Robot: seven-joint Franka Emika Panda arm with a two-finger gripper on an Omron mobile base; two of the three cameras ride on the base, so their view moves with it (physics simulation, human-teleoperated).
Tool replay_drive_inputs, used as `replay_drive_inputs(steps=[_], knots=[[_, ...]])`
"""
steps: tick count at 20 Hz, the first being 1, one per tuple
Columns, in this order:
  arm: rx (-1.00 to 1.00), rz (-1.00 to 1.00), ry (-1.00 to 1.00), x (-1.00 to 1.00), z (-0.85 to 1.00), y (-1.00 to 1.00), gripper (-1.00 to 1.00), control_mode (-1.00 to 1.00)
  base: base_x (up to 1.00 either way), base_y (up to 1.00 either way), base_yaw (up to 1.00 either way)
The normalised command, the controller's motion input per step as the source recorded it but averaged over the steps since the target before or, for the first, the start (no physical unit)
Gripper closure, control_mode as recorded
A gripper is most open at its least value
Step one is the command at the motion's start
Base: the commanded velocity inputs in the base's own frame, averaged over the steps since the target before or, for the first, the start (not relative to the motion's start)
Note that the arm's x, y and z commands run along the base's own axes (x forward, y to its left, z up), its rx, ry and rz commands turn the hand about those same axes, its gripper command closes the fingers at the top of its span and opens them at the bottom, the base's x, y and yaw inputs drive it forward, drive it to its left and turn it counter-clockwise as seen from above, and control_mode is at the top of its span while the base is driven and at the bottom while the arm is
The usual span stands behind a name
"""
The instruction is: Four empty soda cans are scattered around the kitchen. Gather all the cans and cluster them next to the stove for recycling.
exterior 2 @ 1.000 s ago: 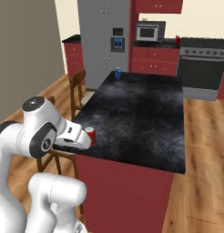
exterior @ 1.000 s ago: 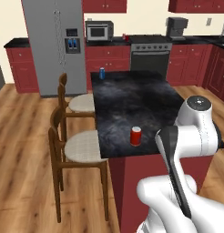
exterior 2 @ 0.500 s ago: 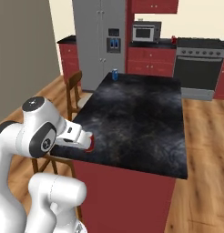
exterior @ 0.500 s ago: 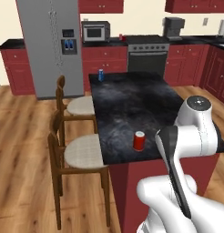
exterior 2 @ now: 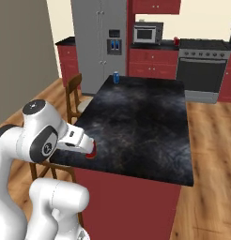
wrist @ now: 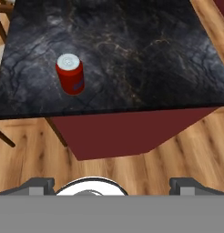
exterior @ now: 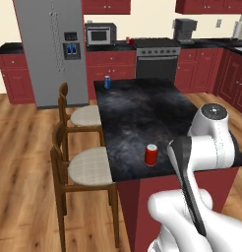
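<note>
At the far left stands the tall grey fridge (exterior: 50, 49), with a dark red cabinet (exterior: 15, 76) beside it. Two wooden stools (exterior: 86, 170) with pale seats line the left edge of the island counter (exterior: 142, 118), one behind the other, both tucked close to it. On the counter's black marbled top, a blue and white can (exterior: 107, 82) stands upright at the far left corner. A red can (exterior: 151, 155) with a silver top stands upright near the near edge, toward the left side; from the hand camera that red can (wrist: 70, 73) sits just in from the edge, with wood floor (wrist: 132, 168) below. The rest of the countertop is bare dark stone.

Against the back wall, a microwave (exterior: 101, 34) sits on the rear counter right of the fridge. Another small red can (exterior: 127, 41) stands on that rear counter between the microwave and the stove (exterior: 157, 59), just beside the stove's left edge. A dark coffee machine (exterior: 184, 29) sits right of the stove.

The white arm rises at the near right corner of the island. The end effector (wrist: 114, 184) hangs above the near edge with its fingertips (wrist: 38, 185) spread fully apart, grasping nothing, and well apart from the red can.
</note>
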Motion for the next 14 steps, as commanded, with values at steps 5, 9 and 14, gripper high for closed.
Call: replay_drive_inputs(steps=[5, 9, 14], knots=[[0.0, 0.0, 0.0, 0.0, 0.0, 0.2, -1.0, -1.0, 0.0, 0.0, 0.0], [0.0, 0.01, 0.01, 0.0, 0.0, 0.23, -1.0, -1.0, 0.0, 0.0, 0.0], [0.0, 0.05, 0.01, 0.01, 0.0, 0.15, -1.0, -1.0, 0.0, 0.0, 0.0]])
